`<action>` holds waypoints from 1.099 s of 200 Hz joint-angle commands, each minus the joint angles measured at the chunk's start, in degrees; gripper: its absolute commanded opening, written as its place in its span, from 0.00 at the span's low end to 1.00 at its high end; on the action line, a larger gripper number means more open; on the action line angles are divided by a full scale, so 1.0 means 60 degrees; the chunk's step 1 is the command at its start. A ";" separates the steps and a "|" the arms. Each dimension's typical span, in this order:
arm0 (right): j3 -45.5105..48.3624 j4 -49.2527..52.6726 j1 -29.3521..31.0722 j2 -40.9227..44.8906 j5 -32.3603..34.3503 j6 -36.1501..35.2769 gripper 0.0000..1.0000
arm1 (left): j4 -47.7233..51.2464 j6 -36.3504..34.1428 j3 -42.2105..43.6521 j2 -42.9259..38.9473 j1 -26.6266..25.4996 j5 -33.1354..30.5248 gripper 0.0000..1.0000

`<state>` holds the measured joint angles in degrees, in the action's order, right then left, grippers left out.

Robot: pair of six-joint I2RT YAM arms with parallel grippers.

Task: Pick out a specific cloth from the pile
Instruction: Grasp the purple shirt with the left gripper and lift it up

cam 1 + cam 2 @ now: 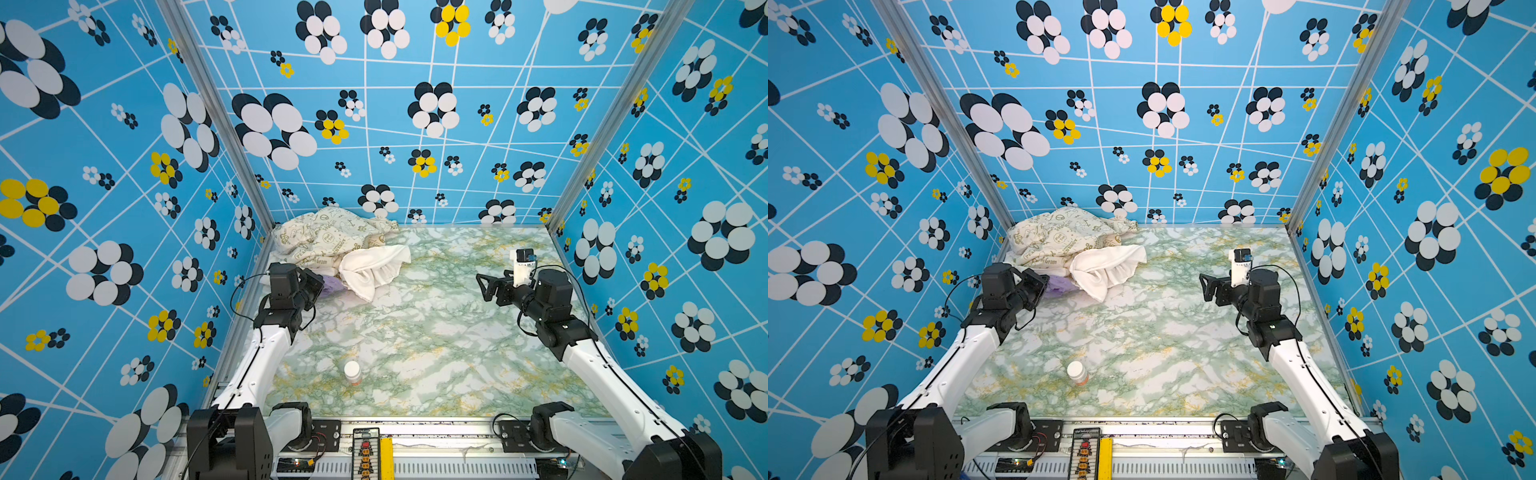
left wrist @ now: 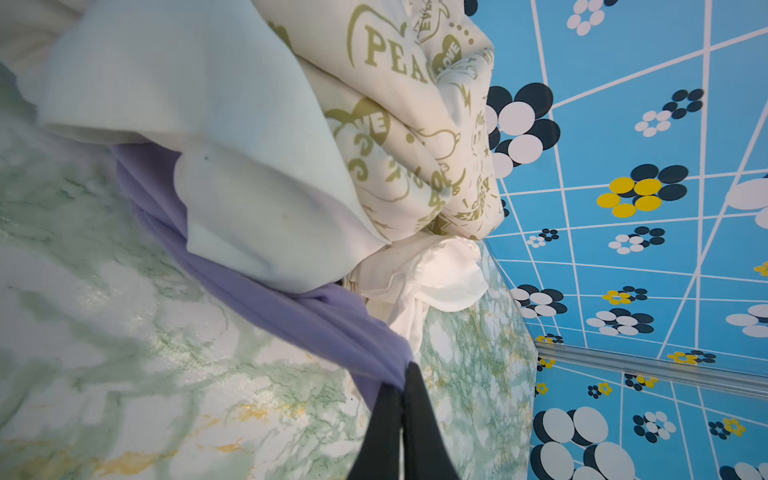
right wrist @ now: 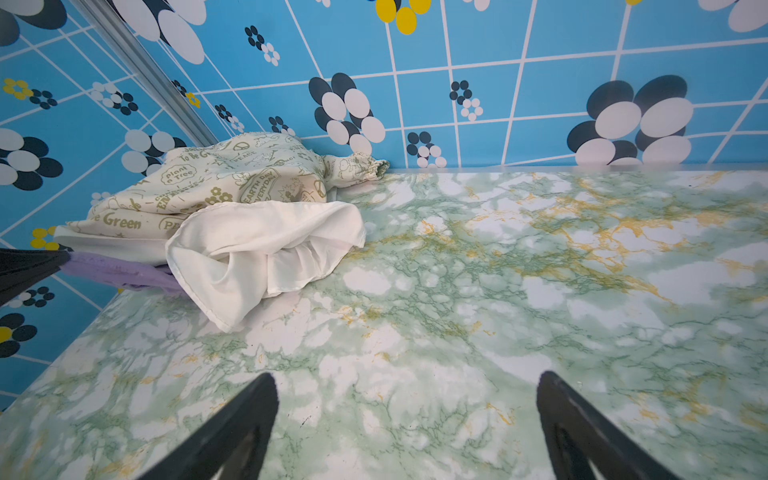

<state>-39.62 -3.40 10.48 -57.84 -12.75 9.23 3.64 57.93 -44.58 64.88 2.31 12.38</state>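
Both top views show pile [image 1: 332,241] on marbled table [image 1: 415,332], blue walls [image 1: 457,124]

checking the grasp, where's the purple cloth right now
In both top views the lavender cloth pokes out under the white cloth at the near edge of the pile, far left of the table, pinched by the left gripper.

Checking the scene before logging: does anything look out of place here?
One thing: a small white-capped orange bottle sits alone on the table near the front edge, far from the pile and unrelated to cloth picking.
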 commanded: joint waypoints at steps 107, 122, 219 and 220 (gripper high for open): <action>0.0095 -0.0049 0.0084 0.0308 0.0089 -0.0334 0.99 | 0.2020 -0.1742 -0.4491 -0.0115 0.0068 -0.0799 0.00; 0.0084 -0.0034 0.0084 0.0324 0.0104 -0.0352 0.99 | 0.2095 -0.1856 -0.4988 0.0007 0.0066 -0.0802 0.00; 0.0204 0.0057 0.0084 0.0511 0.0172 -0.0455 0.99 | 0.3470 -0.3286 -0.9616 0.1568 0.0025 -0.1007 0.00; 0.0203 0.0063 0.0084 0.0513 0.0175 -0.0455 0.99 | 0.3483 -0.3292 -0.9670 0.1581 0.0018 -0.1008 0.00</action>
<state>-39.33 -3.38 10.48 -56.12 -12.49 7.73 25.71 41.87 -94.52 73.56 2.28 6.63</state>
